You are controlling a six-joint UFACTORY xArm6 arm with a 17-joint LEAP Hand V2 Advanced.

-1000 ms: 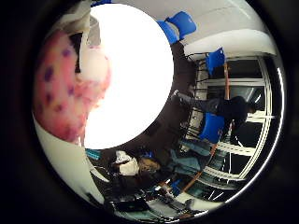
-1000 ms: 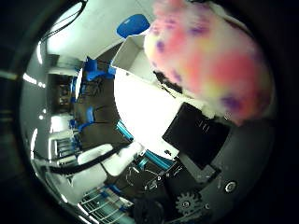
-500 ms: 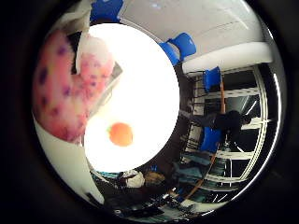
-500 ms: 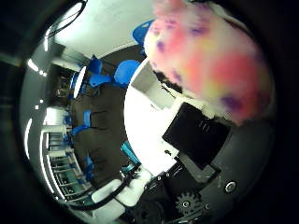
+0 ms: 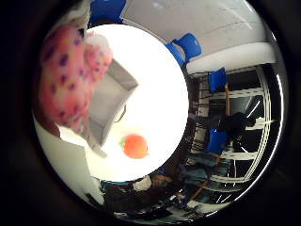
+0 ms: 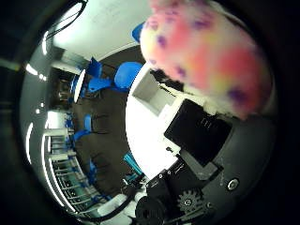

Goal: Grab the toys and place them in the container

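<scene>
Round and white, the bench fills the middle of the little finger side palm view, with blue chairs and glazed partitions around it. On the bench stands a grey open-topped container, seen from above and at a slant. An orange ball-shaped toy lies on the bare bench just beside the container's outer wall, outside it. A pink plush toy with purple spots fills the edge of this view, close to the palm and overlapping the container's rim in the picture.

Thumb side palm view: the orange toy does not show. The same plush toy, pink with yellow and purple patches, bulks large and close to the palm. The black and geared parts of the hand sit below it in the picture. The container's corner shows beyond the plush. Whether the fingers are curled round the plush cannot be told from either view.
</scene>
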